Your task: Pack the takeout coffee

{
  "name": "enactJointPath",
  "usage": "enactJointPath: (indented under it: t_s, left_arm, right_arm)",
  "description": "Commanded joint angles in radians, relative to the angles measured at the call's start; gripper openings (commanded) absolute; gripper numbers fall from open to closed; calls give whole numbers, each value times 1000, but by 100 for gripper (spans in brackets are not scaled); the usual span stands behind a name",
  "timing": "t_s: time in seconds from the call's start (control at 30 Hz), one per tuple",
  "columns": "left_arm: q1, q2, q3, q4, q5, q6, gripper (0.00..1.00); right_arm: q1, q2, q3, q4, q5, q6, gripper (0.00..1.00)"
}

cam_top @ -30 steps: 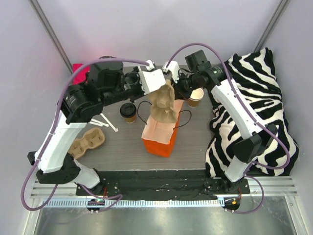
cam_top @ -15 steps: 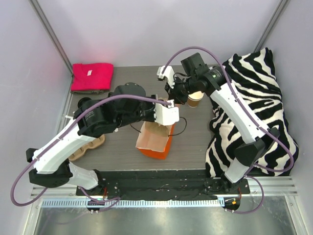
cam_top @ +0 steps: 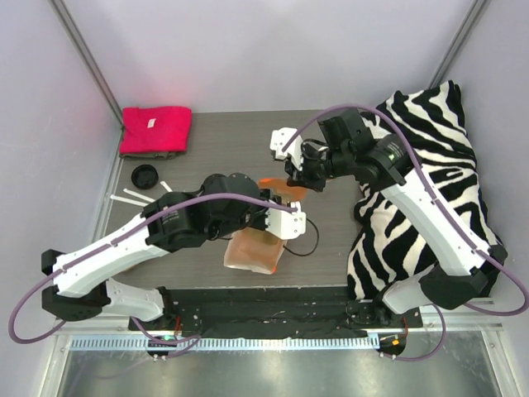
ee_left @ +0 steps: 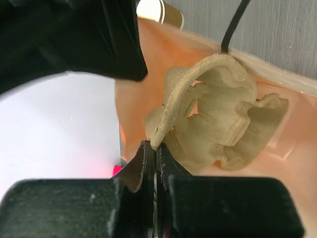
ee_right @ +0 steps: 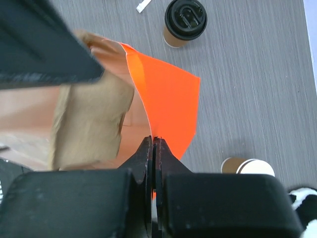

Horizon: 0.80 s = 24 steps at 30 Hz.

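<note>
My right pincer (ee_right: 153, 144) is clamped tight on the far rim of the orange bag (ee_right: 168, 104). My left pincer (ee_left: 155, 148), equally tight, pinches the cardboard cup tray (ee_left: 218, 114) inside it. The takeout coffee (ee_right: 184, 22) stands lidded on the grey table (cam_top: 231, 145), apart from the bag, probably to its left, with open tabletop around it.
</note>
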Motion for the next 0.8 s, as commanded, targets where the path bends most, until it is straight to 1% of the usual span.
enactJointPath:
  t_s: [0.0,0.13,0.37,0.53,0.77]
  left_arm:
    - [-12,-84,-109,135,-60,-22,0]
    - [-20,-101,-188,211,-91,-32,0]
    - [-20,-90,-254,202,-77,-117,0]
    - [-20,-82,-300,219,-89,-132,0]
    - [-19,-53,-288,222,-97,-152,0]
  right_arm:
    - [22,-50,-27,48,30,14,1]
    - [24,-58,-67,62,11,41,1]
    - [25,-55,-76,82,-6,56,1]
    - [24,-47,-78,76,-33,59,1]
    - [24,-30,-90,73,-52,70,1]
